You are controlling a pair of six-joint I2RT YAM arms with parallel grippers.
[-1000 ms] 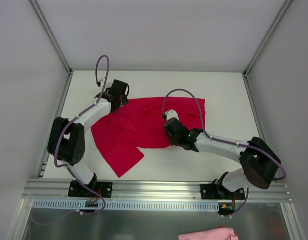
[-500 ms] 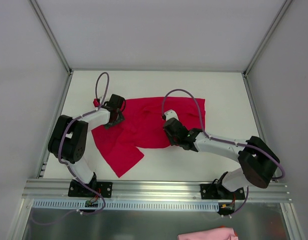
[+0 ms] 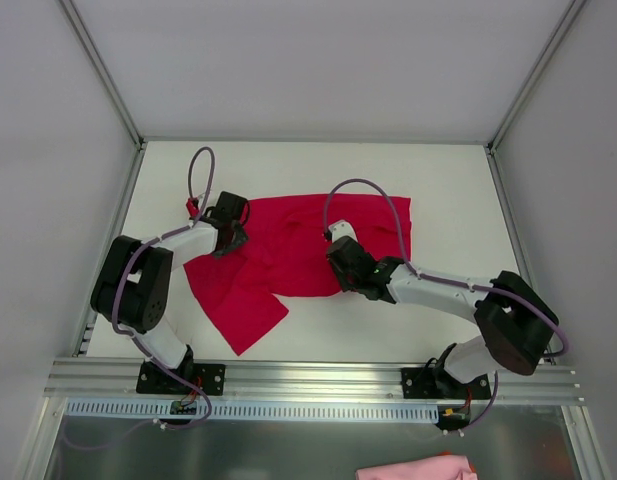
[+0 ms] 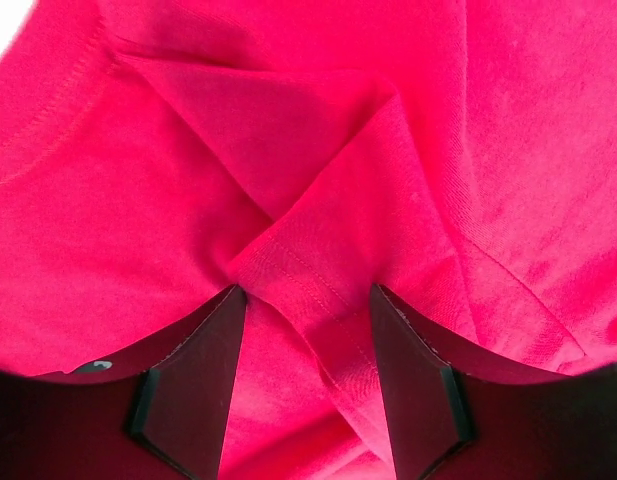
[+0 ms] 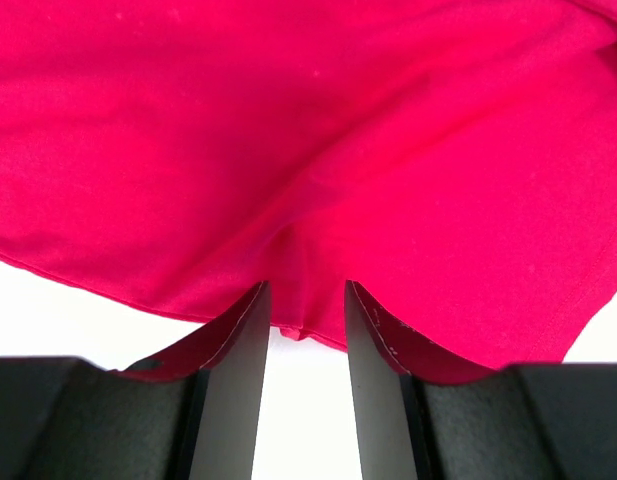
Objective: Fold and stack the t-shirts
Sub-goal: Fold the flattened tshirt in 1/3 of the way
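One crimson t-shirt point(image 3: 288, 250) lies spread and rumpled on the white table, a loose flap hanging toward the near left. My left gripper point(image 3: 224, 236) is down on the shirt's upper left edge. In the left wrist view its jaws point(image 4: 306, 292) stand apart around a stitched, hemmed fold of the t-shirt point(image 4: 318, 150). My right gripper point(image 3: 346, 272) rests at the shirt's near edge. There its jaws point(image 5: 305, 287) are apart over the hem of the t-shirt point(image 5: 308, 120), with bare table showing between the fingers.
White walls with metal posts enclose the table point(image 3: 448, 190) on the left, back and right. A metal rail point(image 3: 308, 375) carries both arm bases at the near edge. A pink cloth point(image 3: 413, 468) lies below the rail at the bottom right.
My left gripper has come down from the shirt's back-left corner onto its left edge, and its jaws have narrowed around the fold. The right arm has stayed put.
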